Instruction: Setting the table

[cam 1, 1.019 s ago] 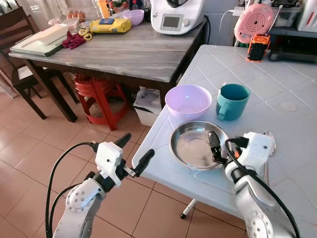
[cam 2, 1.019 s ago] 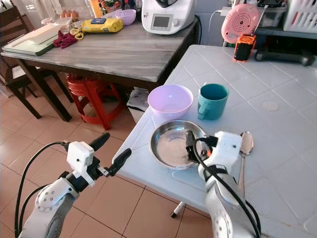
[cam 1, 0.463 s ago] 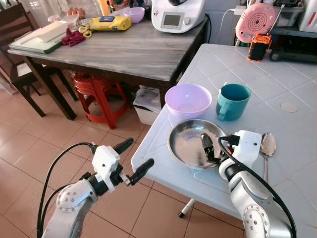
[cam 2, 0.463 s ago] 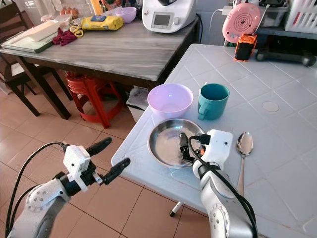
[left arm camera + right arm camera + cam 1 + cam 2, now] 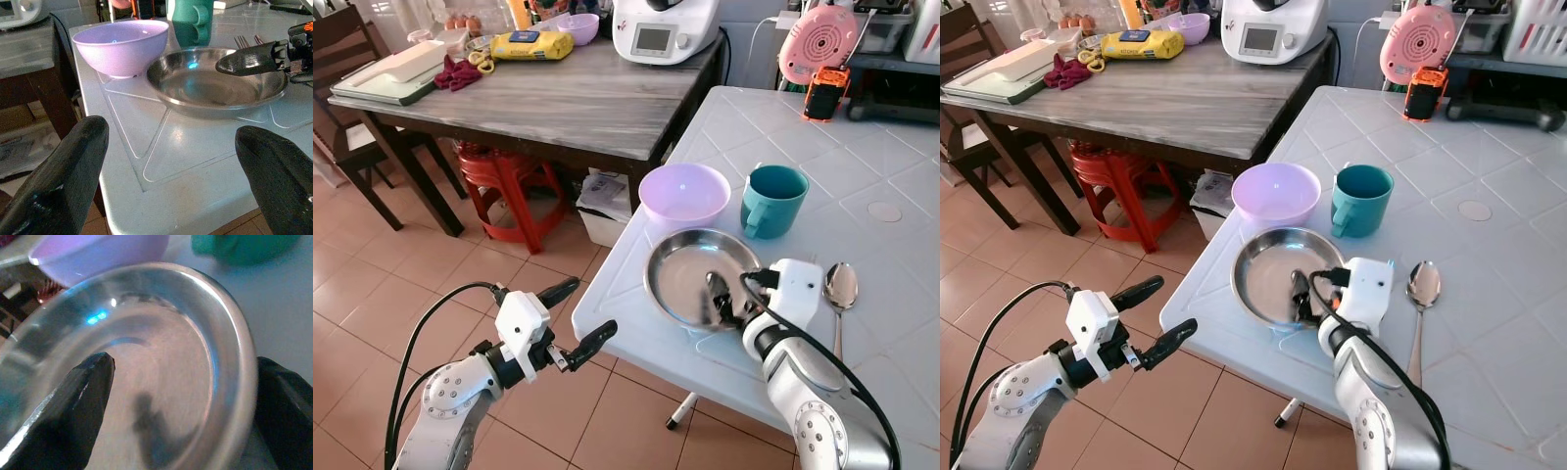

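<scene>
A steel plate (image 5: 680, 274) lies near the front edge of the white table (image 5: 891, 157). Behind it stand a purple bowl (image 5: 685, 194) and a teal mug (image 5: 771, 199). A spoon (image 5: 842, 289) lies to the plate's right. My right gripper (image 5: 720, 296) is open at the plate's near right rim. One finger (image 5: 83, 401) is inside the plate and the other finger (image 5: 283, 401) is outside the rim. My left gripper (image 5: 590, 308) hangs open and empty over the floor, just off the table's front left corner, pointing at the plate (image 5: 220, 83).
A grey wooden table (image 5: 558, 98) stands at the back left with a white appliance (image 5: 666, 29), a yellow pack (image 5: 530, 44) and a tray (image 5: 386, 73) on it. A red stool (image 5: 504, 181) sits under it. A pink device (image 5: 816, 41) and an orange one (image 5: 824, 93) stand on the white table's far side.
My right gripper has slid left along the plate's near rim, its inner finger further into the plate. The left arm has dropped slightly. The view has shifted a little.
</scene>
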Tool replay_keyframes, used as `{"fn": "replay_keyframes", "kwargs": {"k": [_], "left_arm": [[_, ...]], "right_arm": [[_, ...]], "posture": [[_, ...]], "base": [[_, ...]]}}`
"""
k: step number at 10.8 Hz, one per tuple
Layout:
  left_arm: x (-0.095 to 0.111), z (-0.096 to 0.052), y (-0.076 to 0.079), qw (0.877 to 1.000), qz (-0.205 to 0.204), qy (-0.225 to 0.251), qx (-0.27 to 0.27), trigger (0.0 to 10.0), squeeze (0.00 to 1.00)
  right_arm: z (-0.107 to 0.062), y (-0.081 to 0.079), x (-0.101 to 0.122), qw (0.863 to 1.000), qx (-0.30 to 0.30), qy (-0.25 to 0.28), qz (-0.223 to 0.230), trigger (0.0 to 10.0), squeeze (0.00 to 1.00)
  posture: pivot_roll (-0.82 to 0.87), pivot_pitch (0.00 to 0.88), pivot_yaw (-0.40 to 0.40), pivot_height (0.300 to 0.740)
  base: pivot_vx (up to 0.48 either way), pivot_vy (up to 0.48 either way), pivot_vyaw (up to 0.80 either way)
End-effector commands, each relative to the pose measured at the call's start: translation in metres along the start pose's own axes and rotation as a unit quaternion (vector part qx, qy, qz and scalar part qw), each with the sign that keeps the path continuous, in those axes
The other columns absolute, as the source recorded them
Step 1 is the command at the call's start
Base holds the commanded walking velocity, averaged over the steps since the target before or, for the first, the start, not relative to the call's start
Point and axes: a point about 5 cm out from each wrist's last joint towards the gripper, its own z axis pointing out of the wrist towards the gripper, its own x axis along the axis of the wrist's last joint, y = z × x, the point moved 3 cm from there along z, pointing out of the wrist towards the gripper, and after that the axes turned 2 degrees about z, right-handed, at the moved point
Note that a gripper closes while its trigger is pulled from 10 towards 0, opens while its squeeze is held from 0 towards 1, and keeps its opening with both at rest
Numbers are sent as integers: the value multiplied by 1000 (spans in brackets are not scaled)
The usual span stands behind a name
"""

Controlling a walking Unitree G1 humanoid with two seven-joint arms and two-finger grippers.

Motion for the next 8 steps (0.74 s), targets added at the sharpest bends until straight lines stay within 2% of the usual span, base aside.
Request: {"fn": "replay_keyframes", "kwargs": {"k": [1,3,5,8], "left_arm": [[-1,-3,-2,1000,9,-7,-6,10000,0],[-2,-3,-2,1000,11,-6,-8,10000,0],[-3,-2,1,1000,11,-7,-22,10000,0],[-4,-2,3,999,13,-8,-32,10000,0]], "right_arm": [[-1,-1,-10,1000,0,-24,-7,10000,0],[-1,-2,-6,1000,3,-20,-9,10000,0],[2,-2,-8,1000,0,-26,1,0,0],[6,0,-8,999,-1,-32,9,0,0]], "posture": [[-113,75,107,740],[-113,76,108,740],[-113,75,109,740],[-113,75,106,740]], "base": [[0,0,0],[0,0,0],[0,0,0],[0,0,0]]}}
